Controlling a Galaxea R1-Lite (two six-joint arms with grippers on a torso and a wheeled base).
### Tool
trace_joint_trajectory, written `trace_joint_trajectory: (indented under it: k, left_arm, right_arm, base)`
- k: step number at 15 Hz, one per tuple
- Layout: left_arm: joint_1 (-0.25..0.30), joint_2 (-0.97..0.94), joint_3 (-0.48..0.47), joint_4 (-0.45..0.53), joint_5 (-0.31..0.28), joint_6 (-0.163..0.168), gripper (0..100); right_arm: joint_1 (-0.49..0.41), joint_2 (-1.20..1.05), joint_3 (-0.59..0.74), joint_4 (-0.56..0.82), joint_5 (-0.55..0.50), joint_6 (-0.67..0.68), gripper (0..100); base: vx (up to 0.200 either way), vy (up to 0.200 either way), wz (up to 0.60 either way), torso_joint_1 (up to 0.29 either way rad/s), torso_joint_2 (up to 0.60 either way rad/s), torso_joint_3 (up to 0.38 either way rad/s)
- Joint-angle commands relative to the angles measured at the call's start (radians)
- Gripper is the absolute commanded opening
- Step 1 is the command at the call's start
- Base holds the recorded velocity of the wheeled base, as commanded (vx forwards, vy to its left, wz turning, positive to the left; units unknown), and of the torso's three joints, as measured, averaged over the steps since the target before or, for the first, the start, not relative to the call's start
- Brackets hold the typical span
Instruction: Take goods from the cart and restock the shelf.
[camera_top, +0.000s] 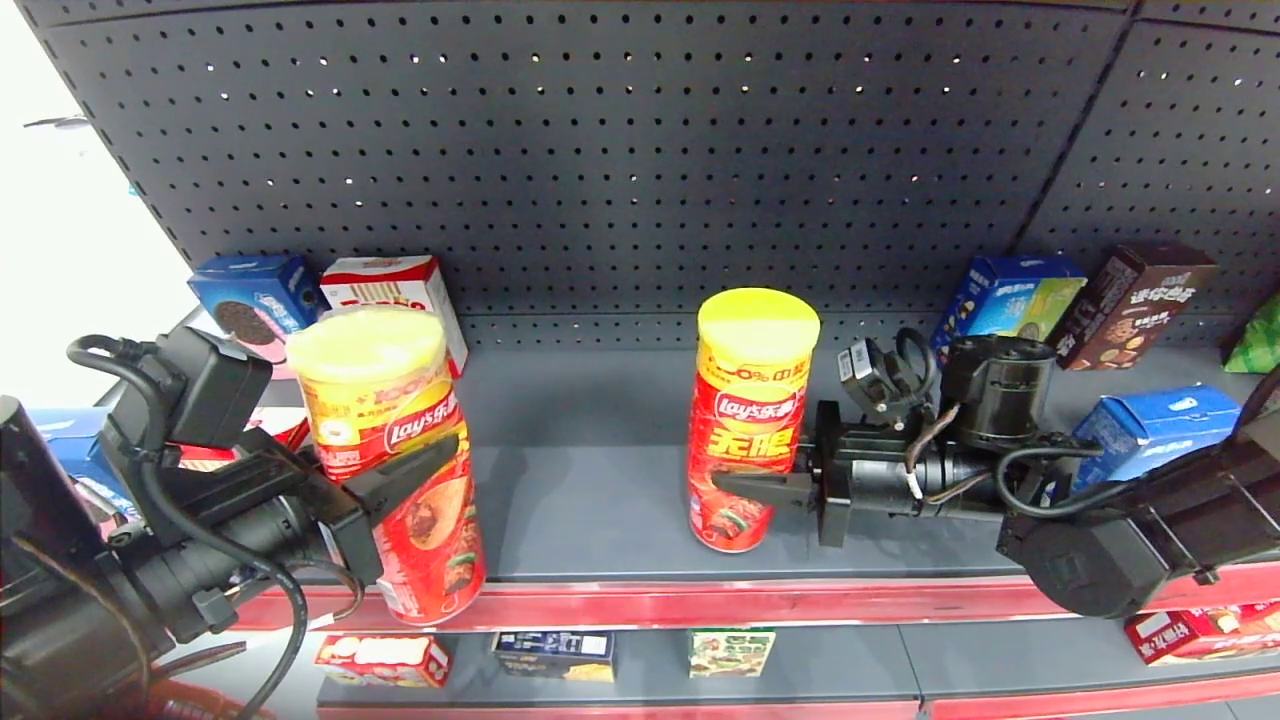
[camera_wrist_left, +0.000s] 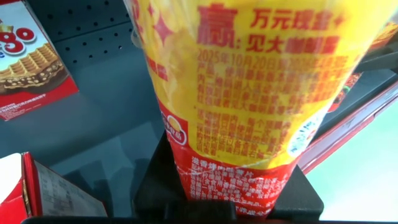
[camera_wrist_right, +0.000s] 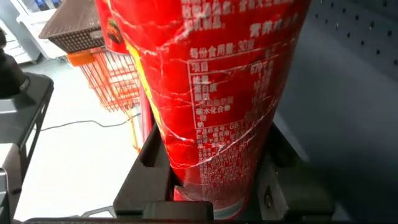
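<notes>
Dark grey perforated steel makes up the pegboard back panel (camera_top: 620, 150), the largest thing beyond both sets of jaws, its small round holes in even rows. Beneath the right jaws lies the smooth, matt grey shelf deck (camera_top: 580, 470), ending in a glossy red front rail (camera_top: 700, 600). An orange wire cart (camera_wrist_right: 115, 74) stands on pale floor out in the aisle, past the canister the right jaws hold.

The left gripper (camera_top: 405, 470) has its black jaws pinched on the left crisp canister (camera_top: 380, 400) about mid-height. It is a tall cylinder in shiny red-and-yellow film with a translucent yellow plastic lid. It leans slightly, and its base shows in front of the red rail; whether it touches anything there I cannot tell. The right gripper (camera_top: 745, 487) clamps the lower half of the right crisp canister (camera_top: 755, 400), which is upright with its base just above the deck near the rail. Its red film looks crinkled in the right wrist view.

Beyond the left jaws, against the panel, are a blue biscuit box (camera_top: 255, 305) and a red-and-white wafer box (camera_top: 395, 290). Back along the right arm, well away from its jaws, a blue-and-green carton (camera_top: 1010, 295) and a brown carton (camera_top: 1135, 300) lean on the panel, and a blue carton (camera_top: 1150, 420) lies nearer. Below both jaws, small boxes (camera_top: 382, 660) sit on a lower shelf.
</notes>
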Motion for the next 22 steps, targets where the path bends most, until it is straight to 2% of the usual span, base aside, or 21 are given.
trace_joint_trajectory:
  k: [1,11,12,18,22]
  left_arm:
    - [0.0,-0.001,0.001,0.0,0.0,0.0,0]
    - [0.0,-0.001,0.002,0.0,0.0,0.0,0]
    - [0.0,-0.001,0.002,0.0,0.0,0.0,0]
    - [0.0,-0.002,0.004,0.0,0.001,0.0,0]
    - [0.0,-0.004,0.002,0.0,0.0,0.0,0]
  right_arm:
    - [-0.004,0.029,-0.006,-0.002,0.001,-0.001,0]
    - [-0.001,0.091,-0.075,0.0,0.004,-0.001,0]
    - [-0.002,0.088,-0.072,0.0,0.004,0.001,100]
    - [-0.008,0.041,-0.037,0.0,-0.002,-0.001,100]
    - [-0.004,-0.106,0.023,0.015,-0.02,0.001,100]
  base:
    - [0.0,0.0,0.0,0.0,0.0,0.0]
    - [0.0,0.0,0.0,0.0,0.0,0.0]
    - [0.0,0.0,0.0,0.0,0.0,0.0]
    - [0.0,0.0,0.0,0.0,0.0,0.0]
    - [0.0,0.0,0.0,0.0,0.0,0.0]
